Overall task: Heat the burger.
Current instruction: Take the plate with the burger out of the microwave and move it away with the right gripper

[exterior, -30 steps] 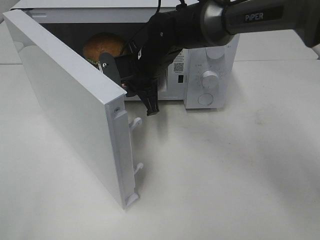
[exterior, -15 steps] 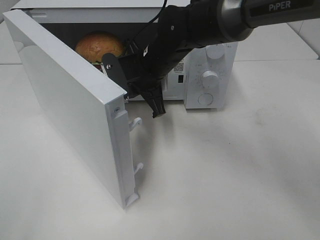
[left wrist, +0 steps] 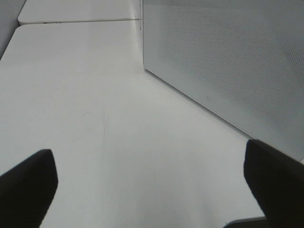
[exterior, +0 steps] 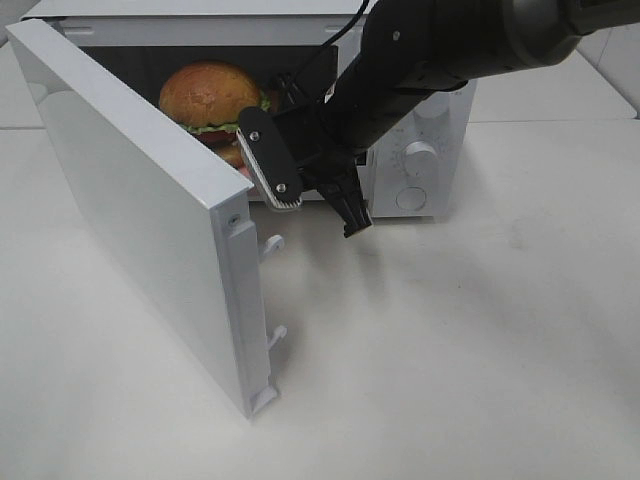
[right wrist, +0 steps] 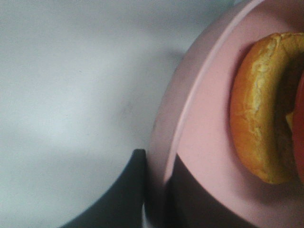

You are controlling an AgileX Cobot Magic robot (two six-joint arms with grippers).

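Lying nearest: the white table [exterior: 480, 350], bare and faintly scuffed.
Door: the microwave door [exterior: 130, 190] is swung wide open on the left, its free edge toward the front. Two white latch hooks [exterior: 272, 243] stick out from that edge.
Left tool: the left tool [left wrist: 152, 190] shows only in its own wrist view, low over the table. Its two dark fingertips are spread far apart at the edges of the picture, and a white dotted panel [left wrist: 223, 66] stands just beyond them.
Right arm: a black arm [exterior: 440, 50] comes in from the upper right and crosses in front of the control panel.
Right tool: the right tool [exterior: 312, 190] is at the mouth of the oven, just past the door's edge. Its fingers are dark and closed together. From its wrist, the rim of a pink plate [right wrist: 209, 118] lies between them.
Burger: the burger [exterior: 210, 92] sits on that plate inside the oven cavity, left of the tool, its bun up and a green lettuce edge showing.
Microwave: the white microwave [exterior: 440, 120] stands at the back of the table, with a round knob [exterior: 421, 157] on its right panel.
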